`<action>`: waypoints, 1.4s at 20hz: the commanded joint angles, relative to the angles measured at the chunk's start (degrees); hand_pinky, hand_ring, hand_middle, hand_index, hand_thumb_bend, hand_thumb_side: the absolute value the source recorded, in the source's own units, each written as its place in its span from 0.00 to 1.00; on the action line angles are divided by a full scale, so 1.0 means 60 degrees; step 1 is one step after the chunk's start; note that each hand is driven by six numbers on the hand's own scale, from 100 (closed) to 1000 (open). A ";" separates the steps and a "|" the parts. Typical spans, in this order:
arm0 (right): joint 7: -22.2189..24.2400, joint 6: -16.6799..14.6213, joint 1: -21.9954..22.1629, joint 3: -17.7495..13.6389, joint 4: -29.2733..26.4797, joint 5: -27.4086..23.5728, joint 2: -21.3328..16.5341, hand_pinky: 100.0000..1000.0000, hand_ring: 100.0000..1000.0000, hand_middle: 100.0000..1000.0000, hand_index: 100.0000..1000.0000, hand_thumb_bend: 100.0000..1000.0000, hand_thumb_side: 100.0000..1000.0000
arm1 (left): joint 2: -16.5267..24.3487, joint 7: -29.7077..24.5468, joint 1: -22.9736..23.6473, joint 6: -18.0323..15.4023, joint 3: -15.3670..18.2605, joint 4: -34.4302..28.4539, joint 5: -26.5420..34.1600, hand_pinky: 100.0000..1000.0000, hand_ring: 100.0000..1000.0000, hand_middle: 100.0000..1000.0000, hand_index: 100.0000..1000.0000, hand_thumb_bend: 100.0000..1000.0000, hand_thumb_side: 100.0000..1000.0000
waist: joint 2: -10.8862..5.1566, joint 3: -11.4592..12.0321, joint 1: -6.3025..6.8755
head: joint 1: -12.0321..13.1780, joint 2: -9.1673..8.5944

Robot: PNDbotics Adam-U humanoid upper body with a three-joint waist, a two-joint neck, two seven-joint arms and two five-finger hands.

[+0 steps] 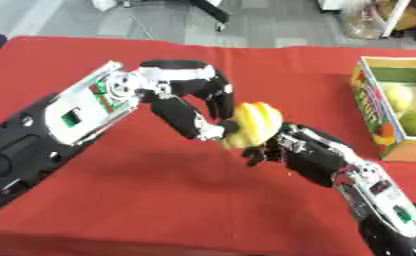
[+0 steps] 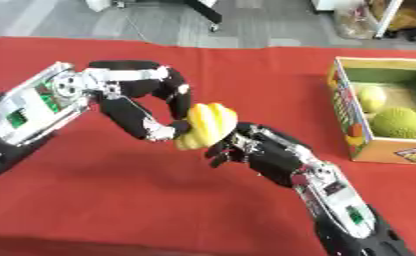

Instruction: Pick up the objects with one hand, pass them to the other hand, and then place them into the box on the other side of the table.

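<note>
On the red table (image 1: 159,200) I count one cardboard box (image 2: 356,145) at its right side, two round fruits (image 2: 395,122) inside this box, one yellow banana bunch (image 2: 207,125) left of the box, and two robot hands (image 2: 150,100) meeting at this bunch

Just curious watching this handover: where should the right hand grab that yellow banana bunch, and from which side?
The banana bunch is probably best gripped at its lower right part, from below and the right. The left hand already has fingers over its upper left, so that side is taken; the right hand sits just underneath.
</note>
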 commanded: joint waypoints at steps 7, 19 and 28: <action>0.1632 -0.0412 -0.0102 -0.0036 -0.0406 -0.0929 -0.0149 0.68 0.72 0.50 0.76 0.32 0.37 | 0.0311 0.0045 -0.0097 0.0010 0.0157 -0.0032 0.0008 0.62 0.57 0.44 0.41 0.00 0.03 | -0.0231 0.0009 0.0129 | 0.0057 0.0052; 0.1031 -0.0227 -0.0073 -0.0114 -0.0346 -0.0689 -0.0164 0.67 0.70 0.48 0.75 0.33 0.45 | 0.0333 0.0000 -0.0071 0.0030 0.0090 0.0080 -0.0212 0.61 0.57 0.44 0.41 0.00 0.02 | -0.0241 0.0003 0.0127 | 0.0087 0.0052; -0.0610 0.0603 -0.0125 -0.0038 -0.0251 -0.0433 -0.0136 0.67 0.69 0.48 0.76 0.35 0.49 | 0.0319 -0.0011 -0.0123 0.0005 0.0100 -0.0018 -0.0337 0.61 0.57 0.44 0.41 0.00 0.01 | -0.0237 0.0012 0.0131 | 0.0065 0.0052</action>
